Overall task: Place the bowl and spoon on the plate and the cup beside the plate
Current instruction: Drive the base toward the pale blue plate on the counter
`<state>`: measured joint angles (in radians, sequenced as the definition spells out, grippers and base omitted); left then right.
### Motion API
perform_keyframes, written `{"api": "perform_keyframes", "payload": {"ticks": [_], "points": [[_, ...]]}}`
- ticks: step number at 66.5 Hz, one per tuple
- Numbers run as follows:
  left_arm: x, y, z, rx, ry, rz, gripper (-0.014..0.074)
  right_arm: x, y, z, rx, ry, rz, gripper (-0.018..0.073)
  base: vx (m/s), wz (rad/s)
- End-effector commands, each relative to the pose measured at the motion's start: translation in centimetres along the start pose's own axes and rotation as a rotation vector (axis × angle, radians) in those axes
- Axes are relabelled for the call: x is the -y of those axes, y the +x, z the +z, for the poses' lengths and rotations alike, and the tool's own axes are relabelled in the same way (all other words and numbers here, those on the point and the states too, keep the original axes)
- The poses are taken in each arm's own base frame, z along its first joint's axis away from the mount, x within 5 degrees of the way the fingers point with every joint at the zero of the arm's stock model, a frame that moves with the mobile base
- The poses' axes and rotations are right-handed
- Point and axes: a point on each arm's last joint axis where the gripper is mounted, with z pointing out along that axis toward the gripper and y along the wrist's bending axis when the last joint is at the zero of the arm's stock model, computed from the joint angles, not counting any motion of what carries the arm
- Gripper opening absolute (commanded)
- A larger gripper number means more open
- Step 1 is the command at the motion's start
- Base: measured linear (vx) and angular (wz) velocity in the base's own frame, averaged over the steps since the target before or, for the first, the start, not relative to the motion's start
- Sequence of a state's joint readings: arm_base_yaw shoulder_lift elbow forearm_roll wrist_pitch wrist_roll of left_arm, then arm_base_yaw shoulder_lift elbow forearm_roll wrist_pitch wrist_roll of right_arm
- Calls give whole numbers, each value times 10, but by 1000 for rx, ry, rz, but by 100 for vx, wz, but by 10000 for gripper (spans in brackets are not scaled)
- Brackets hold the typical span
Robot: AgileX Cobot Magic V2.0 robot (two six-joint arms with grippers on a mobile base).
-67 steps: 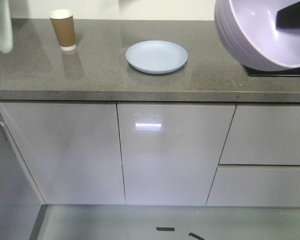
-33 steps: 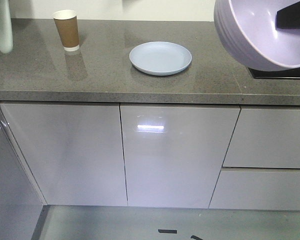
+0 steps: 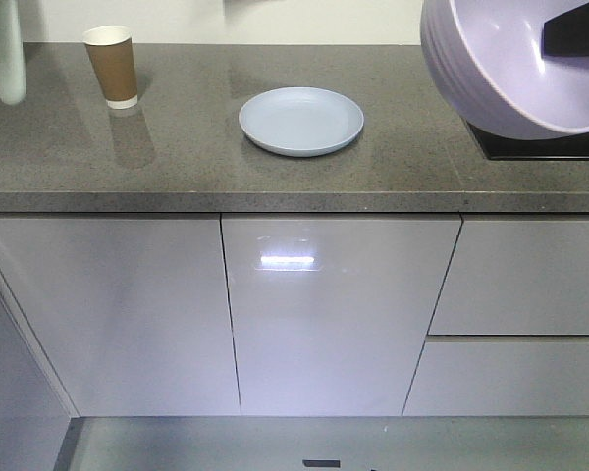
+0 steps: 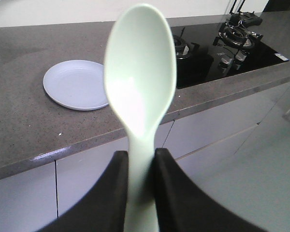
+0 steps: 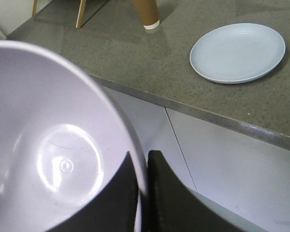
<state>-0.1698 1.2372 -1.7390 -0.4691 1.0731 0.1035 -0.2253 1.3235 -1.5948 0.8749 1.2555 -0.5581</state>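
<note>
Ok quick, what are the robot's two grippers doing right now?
The left gripper is shut on the spoon, at its handle.
The right gripper is shut on the bowl, at its rim.

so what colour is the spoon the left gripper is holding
The spoon is pale mint green, clearest in the left wrist view.
</note>
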Motion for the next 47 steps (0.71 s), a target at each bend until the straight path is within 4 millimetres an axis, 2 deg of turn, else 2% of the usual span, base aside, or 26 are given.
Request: {"api": "perform_keyframes", "payload": {"ticks": [1,47], "points": [[8,-9,-11,96,31,4,-7,-14,-9,-12,82,-25,-30,-6,5,-6],[8,-9,-11,96,31,4,-7,-14,-9,-12,82,-25,-30,-6,7,1]]}}
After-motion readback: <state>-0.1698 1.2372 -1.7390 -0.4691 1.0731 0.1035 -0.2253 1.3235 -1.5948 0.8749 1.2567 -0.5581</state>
